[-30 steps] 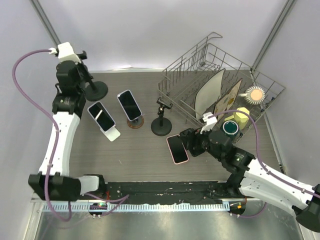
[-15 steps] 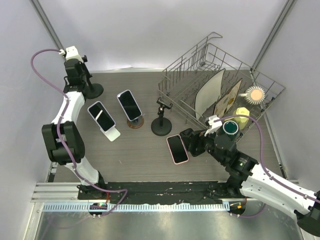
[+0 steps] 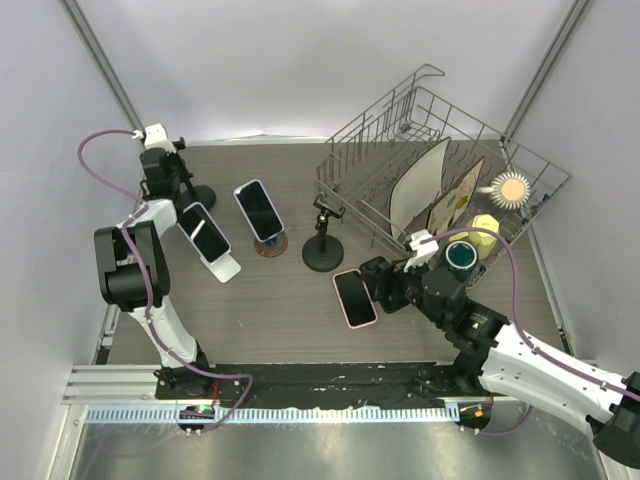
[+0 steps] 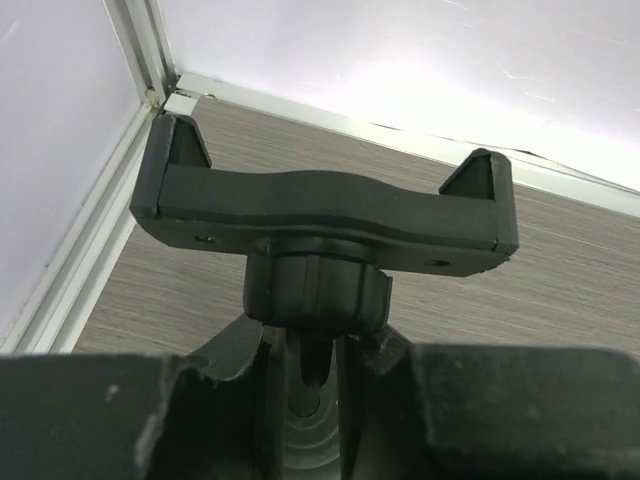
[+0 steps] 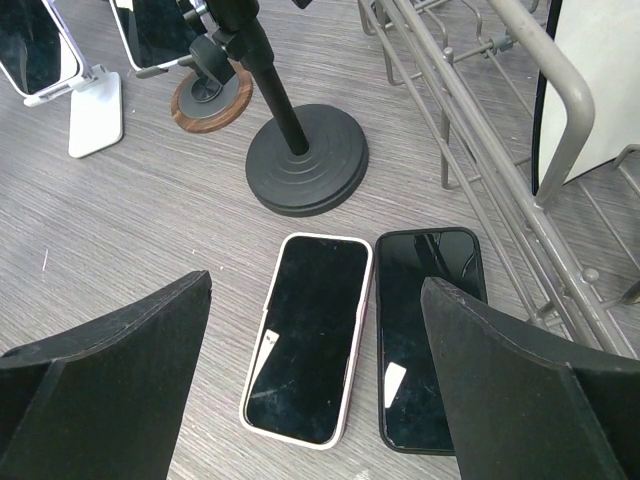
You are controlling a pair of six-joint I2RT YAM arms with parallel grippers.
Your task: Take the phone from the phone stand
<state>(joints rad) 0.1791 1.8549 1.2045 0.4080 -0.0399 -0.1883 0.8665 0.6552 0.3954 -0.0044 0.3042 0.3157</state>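
Note:
My left gripper at the far left is shut on the stem of a black phone stand; the stand's clamp holds no phone. Two phones rest on stands: one on a white stand, one on a wood-based stand. My right gripper hangs open over a pink-cased phone and a black phone, both lying flat on the table, touching neither. In the top view the pink-cased phone lies just left of the right gripper.
A second black stand with a round base stands empty mid-table, just behind the flat phones. A wire dish rack with plates and cups fills the right rear. Walls close in at the left and back.
The left arm has folded inward and its gripper has shifted a little right and nearer with the stand. The right gripper's jaws have spread wider above the flat phones.

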